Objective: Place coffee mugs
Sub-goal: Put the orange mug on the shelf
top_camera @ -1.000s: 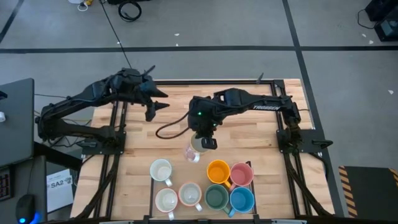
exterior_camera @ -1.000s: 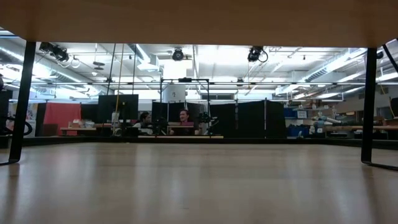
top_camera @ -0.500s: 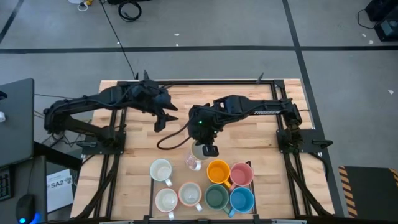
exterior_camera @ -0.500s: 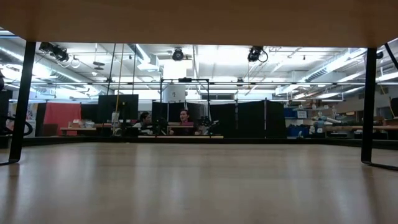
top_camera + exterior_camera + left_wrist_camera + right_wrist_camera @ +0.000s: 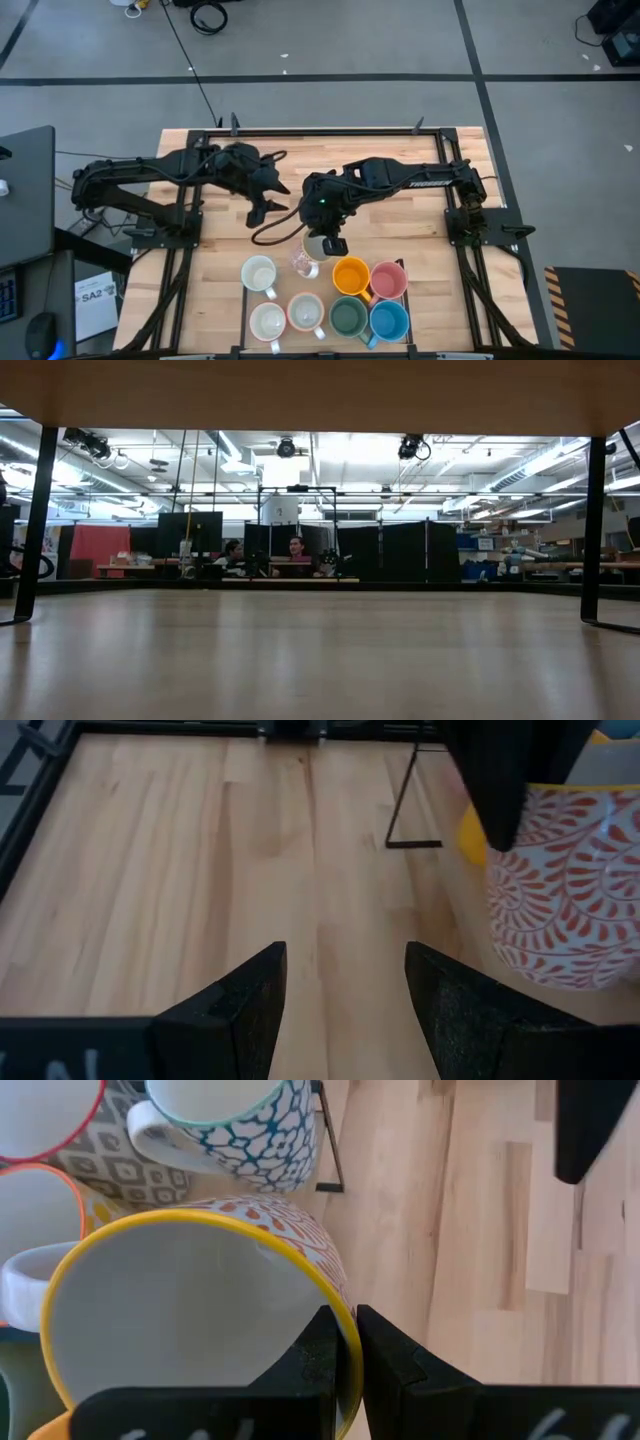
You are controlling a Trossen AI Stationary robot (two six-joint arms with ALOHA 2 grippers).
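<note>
Seven ceramic coffee mugs [image 5: 330, 295] already clustered. Your right gripper [image 5: 345, 1342] pinches rim of eighth, yellow-rimmed orange-patterned mug [image 5: 200, 1310], hanging just beside orange mug [image 5: 350, 274]; needs setting down. Left gripper [image 5: 345, 990] fingers wide, empty, near patterned mug.

Patterned mug [image 5: 560, 885] cut off

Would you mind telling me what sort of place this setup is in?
Probably a large robotics lab or workshop: a wooden table on a grey taped floor, dark partitions and ceiling lights beyond, people seated at desks.
</note>
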